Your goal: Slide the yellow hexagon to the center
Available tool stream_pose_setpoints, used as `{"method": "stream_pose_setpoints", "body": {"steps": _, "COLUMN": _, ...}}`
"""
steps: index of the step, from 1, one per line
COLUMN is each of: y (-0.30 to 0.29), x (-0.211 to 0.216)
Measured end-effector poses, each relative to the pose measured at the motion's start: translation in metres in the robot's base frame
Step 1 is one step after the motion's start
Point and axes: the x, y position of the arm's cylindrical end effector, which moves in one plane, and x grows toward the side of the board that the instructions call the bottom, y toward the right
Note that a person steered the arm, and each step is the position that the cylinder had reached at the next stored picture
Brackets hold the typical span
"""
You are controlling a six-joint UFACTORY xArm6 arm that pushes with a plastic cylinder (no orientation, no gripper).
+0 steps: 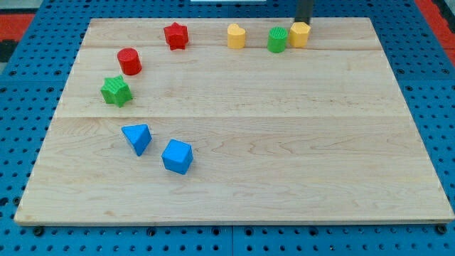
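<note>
Item 1, wooden board [234, 178]: the largest thing before you, pale planks on a blue pegboard [21, 107], its middle bare.

Item 2, rod: dark, dropping in from the view's top edge, cut off above. There is no claw here to be wide or narrow, only my tip [302, 23], which sits at the far side of the yellow hexagon [300, 33], apparently touching it, though the contact itself is hidden behind the block.

Item 3, the hexagon: near the top edge, right of middle, close to the green block [277, 40] on its left. The centre lies toward the view's bottom and left, so your push runs from the tip's side.

Items 4 to 9: yellow block [236, 35], red star [175, 35], red cylinder [129, 61], green star [116, 91], blue wedge [137, 137], blue cube [177, 156].
</note>
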Motion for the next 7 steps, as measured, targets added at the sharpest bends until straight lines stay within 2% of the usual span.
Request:
{"method": "stream_pose_setpoints", "body": {"steps": 2, "y": 0.005, "x": 0.047}}
{"method": "stream_pose_setpoints", "body": {"steps": 3, "y": -0.008, "x": 0.051}}
{"method": "stream_pose_setpoints", "body": {"steps": 5, "y": 0.018, "x": 0.037}}
{"method": "stream_pose_setpoints", "body": {"steps": 7, "y": -0.077, "x": 0.112}}
